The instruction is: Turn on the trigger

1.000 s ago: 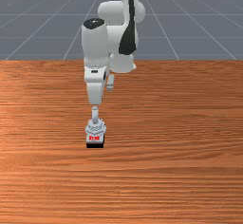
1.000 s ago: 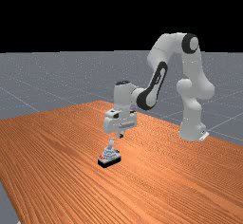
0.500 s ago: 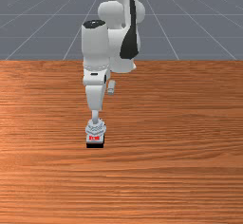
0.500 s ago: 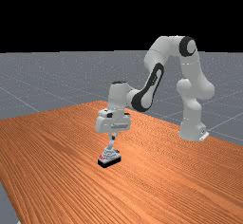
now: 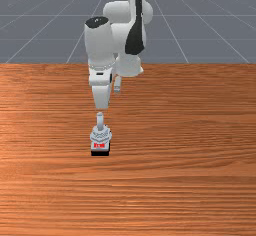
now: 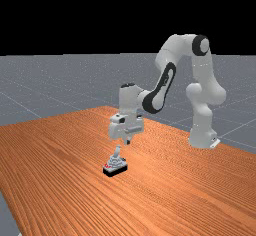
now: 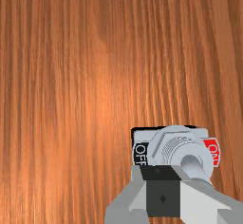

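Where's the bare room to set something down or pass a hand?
In the front view, bare wood stretches from the switch to the picture's left edge, more widely to its right edge, and toward the camera. It's crowded at the switch, where the gripper hangs close to its lever. The arm's base crowds the far edge.

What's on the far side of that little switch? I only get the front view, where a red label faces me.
Observer: A black label reading OFF, in the wrist view.
Visitor: Huh! And how low does the robot arm reach?
Observer: In the far view, its fingers hang off the table, roughly as high as the tip of the lever.
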Action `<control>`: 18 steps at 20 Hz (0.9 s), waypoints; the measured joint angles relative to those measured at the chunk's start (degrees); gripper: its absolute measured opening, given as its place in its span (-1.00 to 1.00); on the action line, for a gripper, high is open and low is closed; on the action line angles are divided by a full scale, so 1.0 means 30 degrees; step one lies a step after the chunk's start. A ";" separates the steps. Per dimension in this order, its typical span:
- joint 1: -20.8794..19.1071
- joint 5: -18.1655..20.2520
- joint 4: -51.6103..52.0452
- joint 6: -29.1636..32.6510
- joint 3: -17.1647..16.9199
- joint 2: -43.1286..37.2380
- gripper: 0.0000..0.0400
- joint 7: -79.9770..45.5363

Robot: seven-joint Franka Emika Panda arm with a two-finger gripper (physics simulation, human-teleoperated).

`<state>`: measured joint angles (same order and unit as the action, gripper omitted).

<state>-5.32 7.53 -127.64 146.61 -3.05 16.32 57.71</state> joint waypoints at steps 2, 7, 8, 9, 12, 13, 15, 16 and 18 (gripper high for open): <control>-0.0284 0.0716 -0.0303 -0.0099 0.0219 -0.0218 -1.00 0.0694; 0.0878 -0.1899 -0.0666 0.1353 -0.0831 0.0209 -1.00 -0.1843; 0.1984 -0.3989 -0.0643 0.1552 -0.1946 0.0517 -1.00 -0.3870; 0.1950 -0.3697 -0.0663 0.1860 -0.1891 0.0755 -1.00 -0.3624; 0.0590 -0.1001 -0.0574 0.1754 -0.0557 0.0927 -1.00 -0.1524; 0.0560 -0.0945 -0.0513 0.1728 -0.0663 0.0968 -1.00 -0.1725; 0.0231 -0.0845 -0.0365 0.1662 -0.0728 0.1058 -1.00 -0.1289; 0.0044 -0.0817 -0.0310 0.1635 -0.0712 0.1089 -1.00 -0.0913; -0.0324 -0.0863 -0.0079 0.1453 -0.0434 0.1130 -1.00 0.0458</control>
<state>-6.29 4.94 -127.88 150.97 -4.35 19.71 59.08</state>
